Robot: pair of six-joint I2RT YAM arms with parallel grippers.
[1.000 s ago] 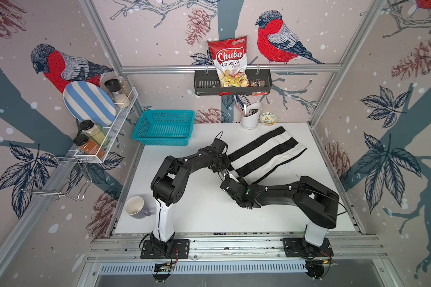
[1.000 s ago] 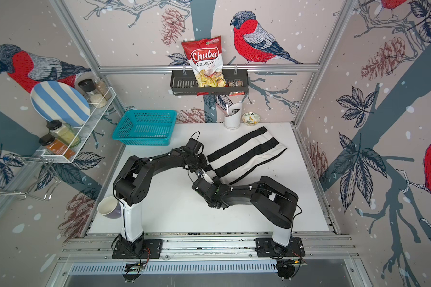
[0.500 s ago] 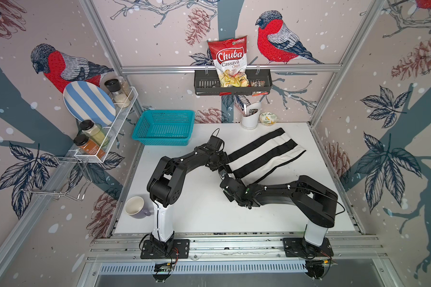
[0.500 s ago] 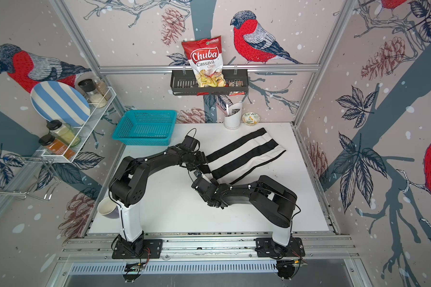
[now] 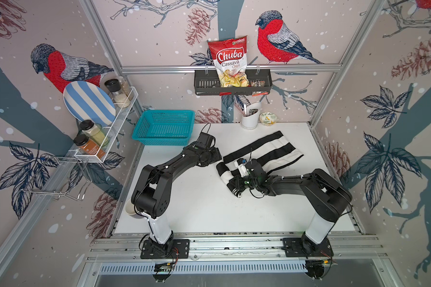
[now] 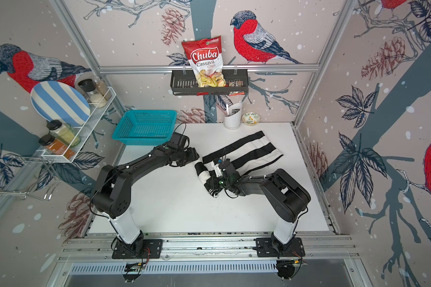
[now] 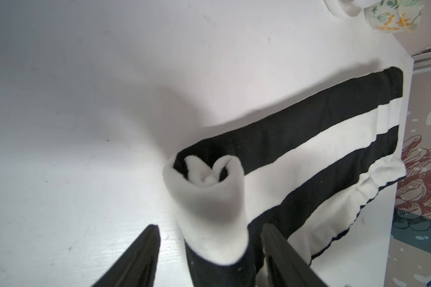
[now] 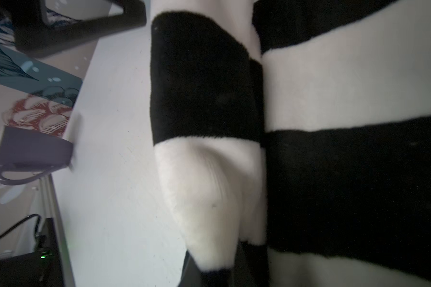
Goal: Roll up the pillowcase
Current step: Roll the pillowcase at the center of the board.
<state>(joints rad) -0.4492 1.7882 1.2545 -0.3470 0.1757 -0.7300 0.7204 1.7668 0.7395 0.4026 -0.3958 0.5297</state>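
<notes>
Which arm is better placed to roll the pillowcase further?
Right: the right end effector is shut on the rolled pillowcase; the left end effector stands open beside the roll's end.

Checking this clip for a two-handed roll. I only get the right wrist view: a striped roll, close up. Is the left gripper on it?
Observer: No. The left gripper is open; its fingers flank the rolled end of the pillowcase without pinching it.
Reviewer: How much lies flat?
Observer: The larger part, in both top views: it stretches from the roll toward the far right corner of the table.
Reviewer: Anything crowding it?
Observer: No. The basket stands at the far left, apart from the cloth.
</notes>
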